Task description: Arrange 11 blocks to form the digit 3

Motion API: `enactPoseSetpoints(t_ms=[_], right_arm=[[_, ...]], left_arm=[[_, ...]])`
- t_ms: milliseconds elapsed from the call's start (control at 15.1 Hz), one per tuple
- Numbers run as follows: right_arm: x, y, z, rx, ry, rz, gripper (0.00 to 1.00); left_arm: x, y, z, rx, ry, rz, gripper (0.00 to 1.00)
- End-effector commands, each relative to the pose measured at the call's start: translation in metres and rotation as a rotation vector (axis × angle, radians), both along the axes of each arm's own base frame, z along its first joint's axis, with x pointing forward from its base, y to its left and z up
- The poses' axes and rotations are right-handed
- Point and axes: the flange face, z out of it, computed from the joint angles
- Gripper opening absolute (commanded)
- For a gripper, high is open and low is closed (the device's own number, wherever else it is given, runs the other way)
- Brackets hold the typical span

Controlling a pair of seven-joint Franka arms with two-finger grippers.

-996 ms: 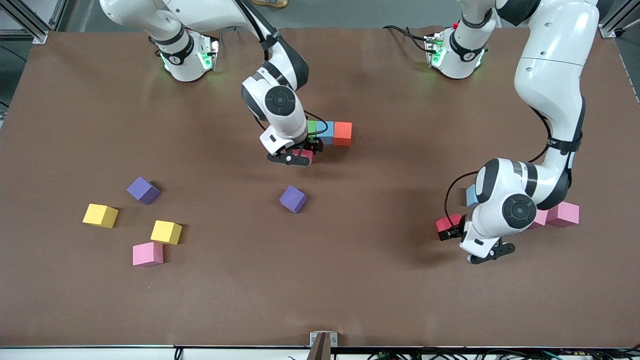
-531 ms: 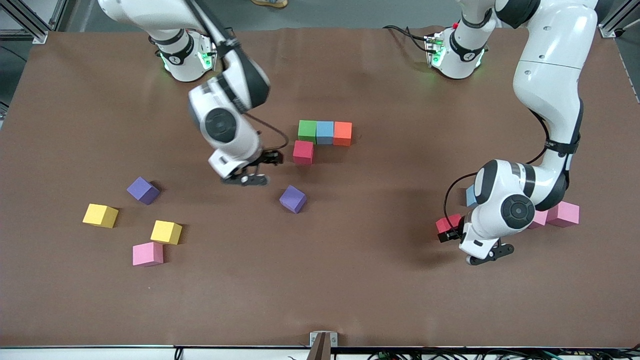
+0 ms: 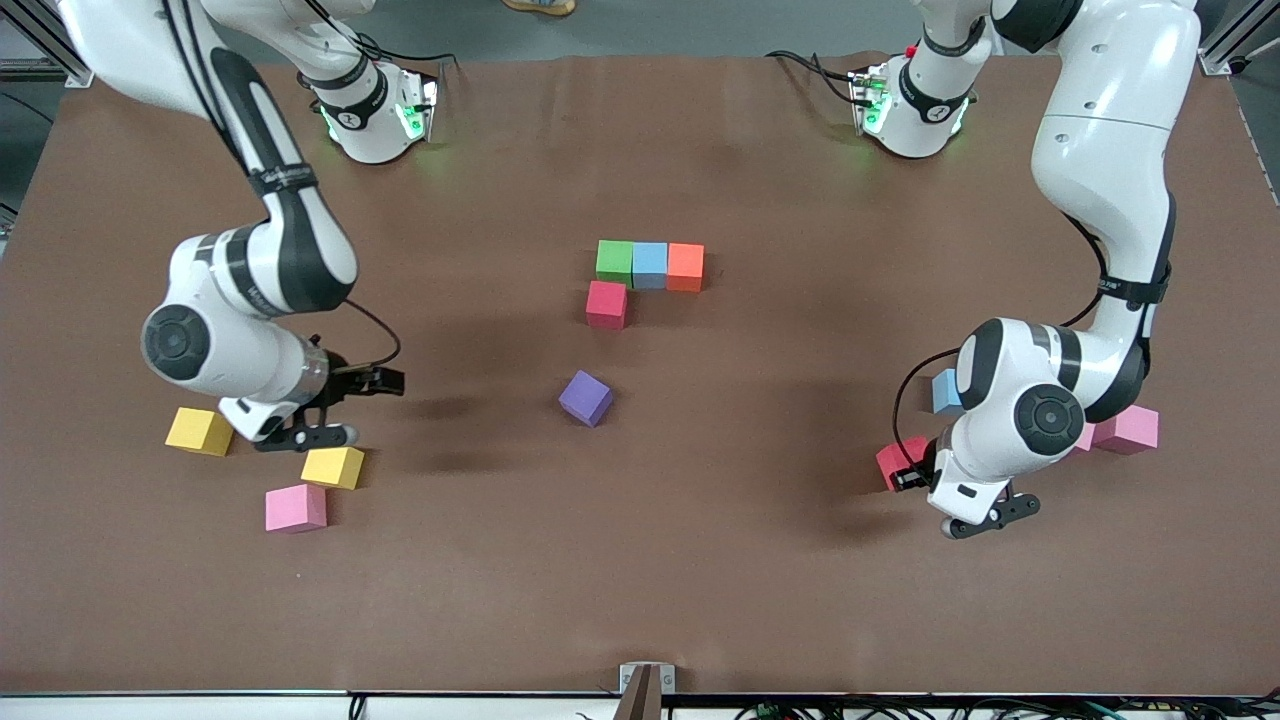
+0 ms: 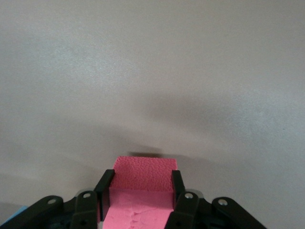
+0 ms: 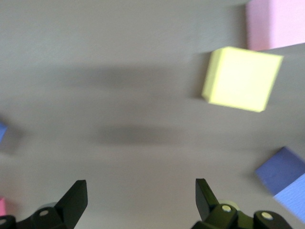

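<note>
Front view — a green block [image 3: 614, 261], blue block [image 3: 650, 265] and orange block [image 3: 685, 267] are laid in a row mid-tabletop [image 3: 760, 560], with a red block [image 3: 606, 305] touching the green one.

Left wrist view — a second red block [image 4: 143, 174] is pinched by the left end effector [image 4: 140, 183]. A lift is judged next, and bare room is left toward the row.

Right wrist view — the right end effector [image 5: 140, 191] is spread, empty, over a yellow block [image 5: 240, 78]. A pink block [image 5: 276, 24] is crowded close beside it.

you've got a brown table [image 3: 760, 560] with a green [image 3: 614, 262], light blue [image 3: 650, 265], orange [image 3: 685, 267] row mid-table, a red block [image 3: 606, 305] touching the green one, loose purple block [image 3: 585, 398] nearer the front camera.
</note>
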Motion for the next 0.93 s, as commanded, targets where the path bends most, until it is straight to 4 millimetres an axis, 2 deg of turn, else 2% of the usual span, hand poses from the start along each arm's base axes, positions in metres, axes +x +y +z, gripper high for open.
enactPoseSetpoints(t_ms=[0, 133, 266, 399, 664, 864], right_arm=[[0.021, -0.027, -0.034, -0.025, -0.037, -0.025, 1.0], [0.031, -0.045, -0.054, -0.042, -0.058, -0.046, 1.0], [0.039, -0.06, -0.069, -0.06, -0.047, -0.063, 1.0], [0.045, -0.067, -0.083, -0.072, -0.037, -0.065, 1.0], [0.058, -0.082, -0.09, -0.077, -0.048, -0.071, 1.0], [0.066, -0.082, -0.091, -0.085, -0.059, -0.062, 1.0]], left_arm=[[-0.004, 0.005, 0.011, 0.015, 0.018, 0.007, 0.01], [-0.001, 0.022, 0.011, 0.015, 0.016, 0.01, 0.01], [-0.002, 0.018, 0.009, 0.015, 0.021, 0.004, 0.0], [-0.002, 0.019, 0.009, 0.016, 0.021, 0.005, 0.0], [-0.004, 0.021, 0.004, 0.023, 0.03, 0.003, 0.0], [-0.007, 0.02, 0.001, 0.025, 0.038, 0.001, 0.0]])
